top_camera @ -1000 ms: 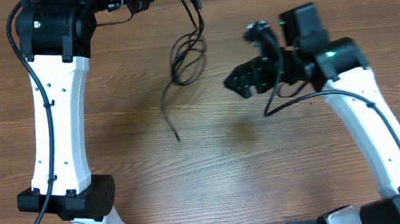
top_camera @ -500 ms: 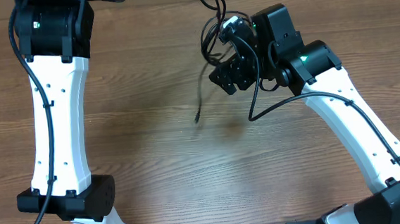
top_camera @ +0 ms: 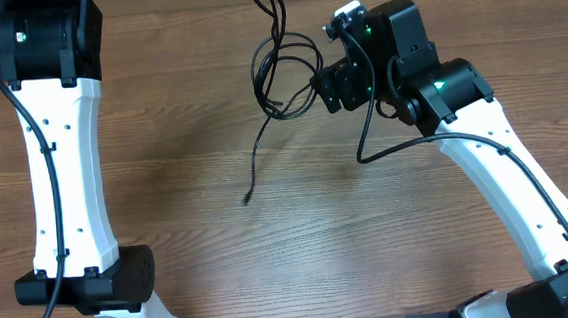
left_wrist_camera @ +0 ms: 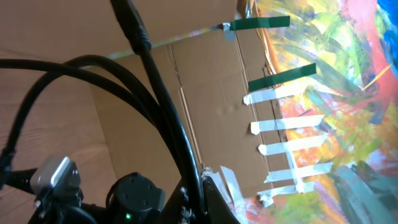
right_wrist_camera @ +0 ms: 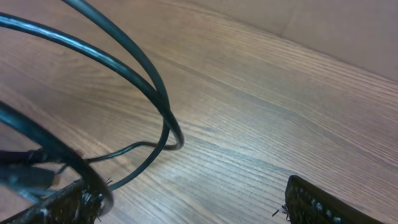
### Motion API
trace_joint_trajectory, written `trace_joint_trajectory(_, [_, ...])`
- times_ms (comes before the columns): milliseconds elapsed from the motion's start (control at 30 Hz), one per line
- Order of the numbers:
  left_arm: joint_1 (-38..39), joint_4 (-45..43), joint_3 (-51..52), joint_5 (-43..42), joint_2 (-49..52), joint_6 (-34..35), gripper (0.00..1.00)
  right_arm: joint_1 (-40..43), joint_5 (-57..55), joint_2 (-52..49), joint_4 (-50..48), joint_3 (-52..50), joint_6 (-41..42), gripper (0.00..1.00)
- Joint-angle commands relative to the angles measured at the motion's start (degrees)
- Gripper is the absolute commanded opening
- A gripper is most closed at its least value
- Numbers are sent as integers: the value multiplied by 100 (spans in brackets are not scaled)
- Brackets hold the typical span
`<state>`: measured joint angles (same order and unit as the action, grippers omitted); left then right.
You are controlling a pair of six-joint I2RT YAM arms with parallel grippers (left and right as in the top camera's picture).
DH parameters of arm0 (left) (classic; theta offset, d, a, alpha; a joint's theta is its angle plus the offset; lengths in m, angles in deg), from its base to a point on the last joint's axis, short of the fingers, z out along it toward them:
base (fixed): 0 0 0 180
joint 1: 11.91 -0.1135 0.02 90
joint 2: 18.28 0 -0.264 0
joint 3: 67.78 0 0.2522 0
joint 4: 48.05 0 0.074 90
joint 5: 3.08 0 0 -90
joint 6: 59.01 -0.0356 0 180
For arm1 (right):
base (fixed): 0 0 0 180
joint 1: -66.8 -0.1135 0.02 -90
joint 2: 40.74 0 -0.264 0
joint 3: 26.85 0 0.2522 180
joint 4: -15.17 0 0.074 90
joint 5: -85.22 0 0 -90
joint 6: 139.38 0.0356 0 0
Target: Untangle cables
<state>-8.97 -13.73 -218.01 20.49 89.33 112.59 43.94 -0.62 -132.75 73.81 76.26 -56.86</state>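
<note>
The cables point(top_camera: 280, 71) are thin black cords hanging from above the top edge of the overhead view. They form a loose loop, and one tail ends at a small plug point(top_camera: 248, 198) above the wood. My left gripper point(left_wrist_camera: 195, 198) is shut on a cable point(left_wrist_camera: 163, 118) that runs up between its jaws; the gripper itself is outside the overhead view. My right gripper point(top_camera: 326, 84) is at the right side of the loop. In the right wrist view it point(right_wrist_camera: 186, 202) is open, with cable loops point(right_wrist_camera: 163, 106) lying against its left finger.
The wooden table point(top_camera: 300, 248) spreads below the cables. A cardboard wall with taped strips point(left_wrist_camera: 205, 106) and a colourful painted sheet point(left_wrist_camera: 336, 81) stand behind. The white left arm point(top_camera: 59, 165) stands at the left, the white right arm point(top_camera: 511, 178) at the right.
The right gripper moved forward to the cable loop. The hanging cables swung right, then back left. The left arm shifted a little to the left.
</note>
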Motion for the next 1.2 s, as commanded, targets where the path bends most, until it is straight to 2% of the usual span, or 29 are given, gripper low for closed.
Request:
trace_joint_trajectory(0, [52,-52,-140,-245,-92,439,4,37,-149,170,-118,138,199,91])
trace_joint_trajectory(367, [52,-828,-140,-807,-162,1145,4,37,363,-227,-695,118,476,91])
trace_joint_trajectory(700, [61,-868,-140,-824,-555,1121,4,48,225,-612,-2376,101,498,90])
trace_joint_trajectory(900, [61,-863,-140,-979,-874,1156,4,48,-372,-907,-3578,101,1246,90])
trace_joint_trajectory(1067, [61,-868,-140,-1307,-1187,1617,4,48,-490,-1176,-4297,101,1755,90])
trace_joint_trajectory(1167, [39,-870,-140,-1342,-1432,1749,4,127,-1405,-1209,-4435,101,2131,90])
